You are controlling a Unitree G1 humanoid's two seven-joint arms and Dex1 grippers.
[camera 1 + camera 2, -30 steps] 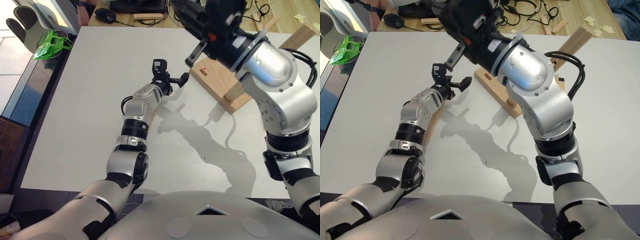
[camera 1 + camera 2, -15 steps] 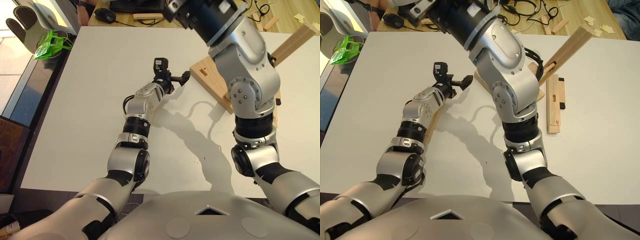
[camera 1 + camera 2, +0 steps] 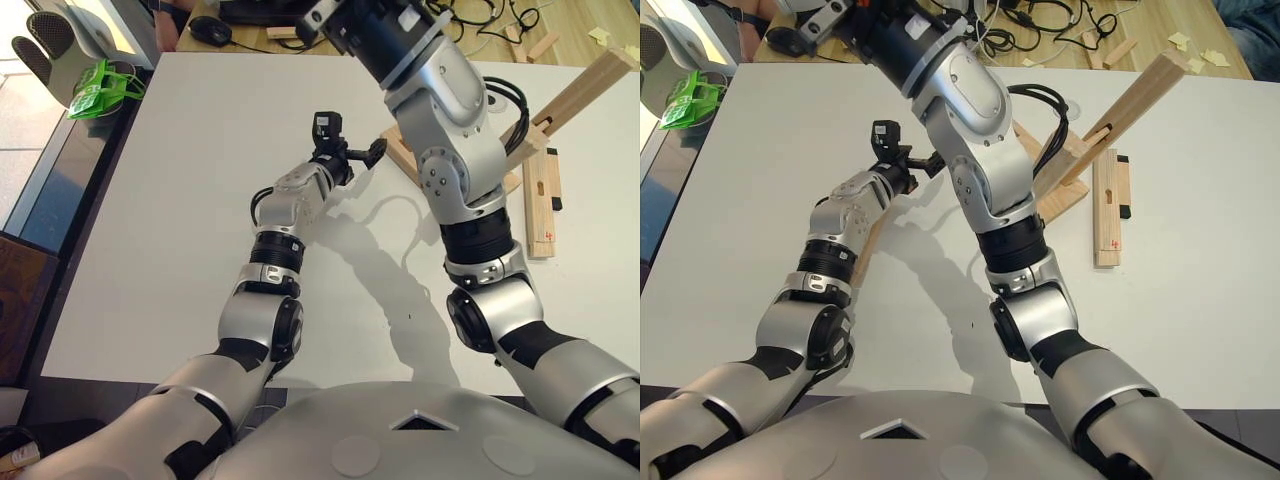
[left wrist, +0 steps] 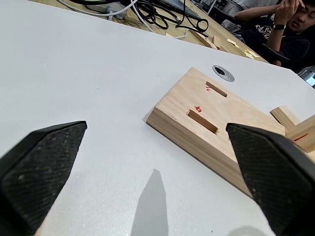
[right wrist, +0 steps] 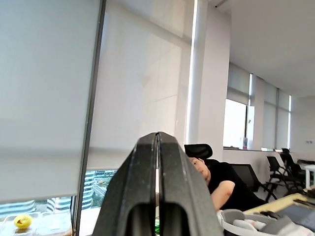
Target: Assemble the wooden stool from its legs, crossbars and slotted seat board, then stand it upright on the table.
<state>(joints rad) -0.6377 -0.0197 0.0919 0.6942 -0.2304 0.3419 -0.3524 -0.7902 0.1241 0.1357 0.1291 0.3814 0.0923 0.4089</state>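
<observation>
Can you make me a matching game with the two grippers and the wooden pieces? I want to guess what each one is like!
Things:
1. left gripper
2. right gripper
3. long leg
4. slotted bar

States:
A. lying flat on the table
B. open
C. slanting up in the air
D. shut

Pairs: 1-B, 2-D, 3-C, 4-A.

We see the pale seat board (image 4: 236, 113) lying flat on the table (image 3: 760, 180), with two rectangular slots and red marks in its upper face. A long leg (image 3: 1137, 97) rises at a slant from it. A slotted leg (image 3: 1105, 220) lies flat just beside it on the right, and another bar (image 3: 866, 248) lies well to the left, partly covered.
</observation>
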